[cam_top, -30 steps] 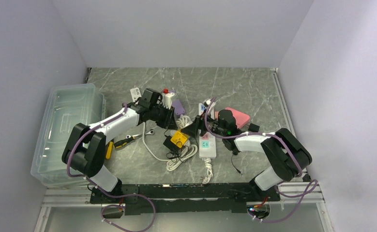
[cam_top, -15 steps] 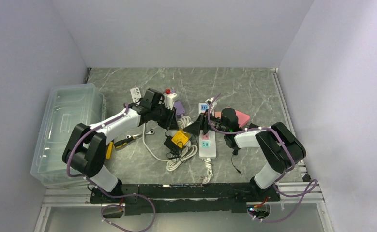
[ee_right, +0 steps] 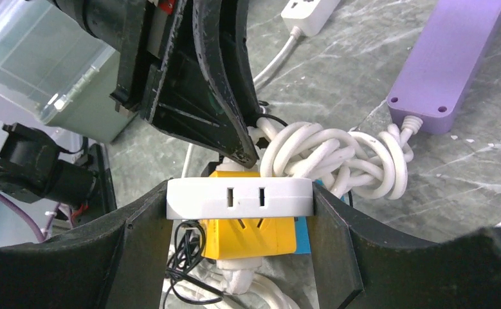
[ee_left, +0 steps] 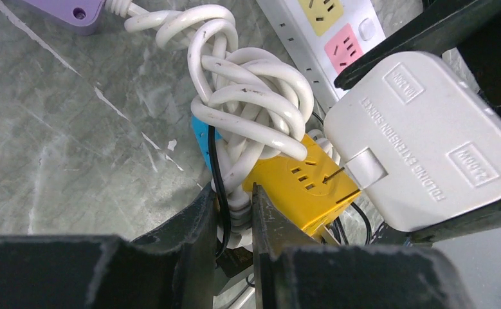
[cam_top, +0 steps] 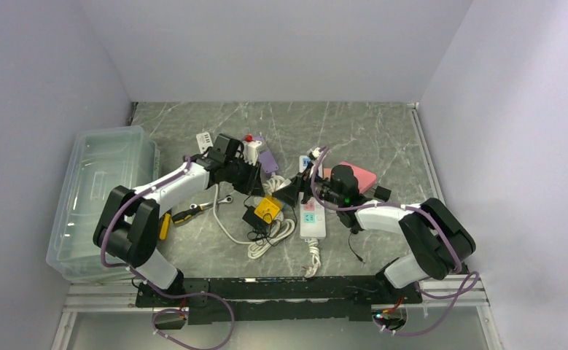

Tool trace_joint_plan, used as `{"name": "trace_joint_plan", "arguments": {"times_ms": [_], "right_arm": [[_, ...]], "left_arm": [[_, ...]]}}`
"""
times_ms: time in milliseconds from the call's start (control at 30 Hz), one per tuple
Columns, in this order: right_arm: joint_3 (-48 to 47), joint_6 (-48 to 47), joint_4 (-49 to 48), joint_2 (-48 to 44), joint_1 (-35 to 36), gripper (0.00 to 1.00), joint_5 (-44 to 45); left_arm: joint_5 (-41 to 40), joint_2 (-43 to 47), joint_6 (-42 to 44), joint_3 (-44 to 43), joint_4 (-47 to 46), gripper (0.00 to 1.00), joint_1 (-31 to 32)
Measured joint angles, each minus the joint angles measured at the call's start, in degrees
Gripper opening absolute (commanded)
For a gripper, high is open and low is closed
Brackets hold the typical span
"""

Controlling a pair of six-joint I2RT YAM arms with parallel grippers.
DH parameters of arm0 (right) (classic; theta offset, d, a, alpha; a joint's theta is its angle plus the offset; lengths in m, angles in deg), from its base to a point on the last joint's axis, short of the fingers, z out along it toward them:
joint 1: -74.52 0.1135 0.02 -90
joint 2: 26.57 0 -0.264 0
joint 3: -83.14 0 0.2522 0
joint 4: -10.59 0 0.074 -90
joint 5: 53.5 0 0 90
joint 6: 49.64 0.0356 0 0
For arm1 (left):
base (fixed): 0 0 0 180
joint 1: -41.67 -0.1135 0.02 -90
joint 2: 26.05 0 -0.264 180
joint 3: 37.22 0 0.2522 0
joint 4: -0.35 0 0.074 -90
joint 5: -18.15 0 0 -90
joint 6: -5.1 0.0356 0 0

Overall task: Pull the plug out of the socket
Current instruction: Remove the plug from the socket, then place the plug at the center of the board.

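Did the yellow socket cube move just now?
Yes, slightly: the yellow socket cube slid left, away from the white power strip, which stayed put.

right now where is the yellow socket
In the top view the yellow socket is near the table's middle, just left of the white power strip, against the white plug held in the right claw, beside the knotted white cord.

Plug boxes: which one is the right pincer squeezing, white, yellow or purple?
The flat white plug, clamped in the right pincer. The yellow cube sits close by it, and the purple strip lies apart.
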Motion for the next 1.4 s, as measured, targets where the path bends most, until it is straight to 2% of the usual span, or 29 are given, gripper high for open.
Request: {"name": "trace_joint_plan", "arguments": {"times_ms": [267, 400, 567, 733, 833, 967, 1033, 1200, 1267, 1400], "right_arm": [[0.00, -1.81, 2.19, -0.09, 0.63, 0.00, 2.47], [0.09, -2.29, 4.11, -1.79, 0.66, 0.00, 6.40], [0.09, -2.73, 10.40, -7.54, 0.50, 0.01, 18.51], [-0.44, -1.68, 21.31, -12.11, -2.43, 0.02, 34.36], [-0.94, -0.35, 27.32, -13.00, -5.11, 0.02, 39.54], [-1.99, 2.16, 34.93, -12.72, -7.23, 0.05, 42.12], [-2.03, 3.52, 37.64, -12.50, -8.00, 0.10, 42.45], [-2.40, 5.86, 42.38, -11.10, -9.31, 0.19, 42.40], [-3.32, 6.75, 44.17, -9.81, -9.68, 0.27, 42.45], [-5.86, 8.48, 46.29, -7.04, -10.25, 0.53, 42.64]], "left_arm": [[-0.02, 0.00, -0.17, 0.00, 0.07, 0.00, -0.37], [-0.31, -0.24, -1.07, -0.15, 0.96, 0.00, -1.29], [-1.07, -3.17, -3.37, -2.01, 2.93, 0.00, -4.35], [-3.10, -5.60, -5.57, -3.45, 5.16, 0.02, -6.10], [-3.43, -6.43, -6.40, -4.37, 6.19, 0.12, -6.10], [-3.43, -6.91, -6.73, -4.98, 7.08, 0.26, -6.10], [-3.43, -7.02, -6.78, -5.35, 7.67, 0.38, -6.10], [-3.50, -7.50, -7.98, -7.23, 8.81, 0.76, -6.12], [-3.65, -7.48, -8.09, -7.82, 8.96, 0.83, -6.10], [-6.56, -6.69, -7.61, -8.28, 10.23, 0.90, -6.10]]}}
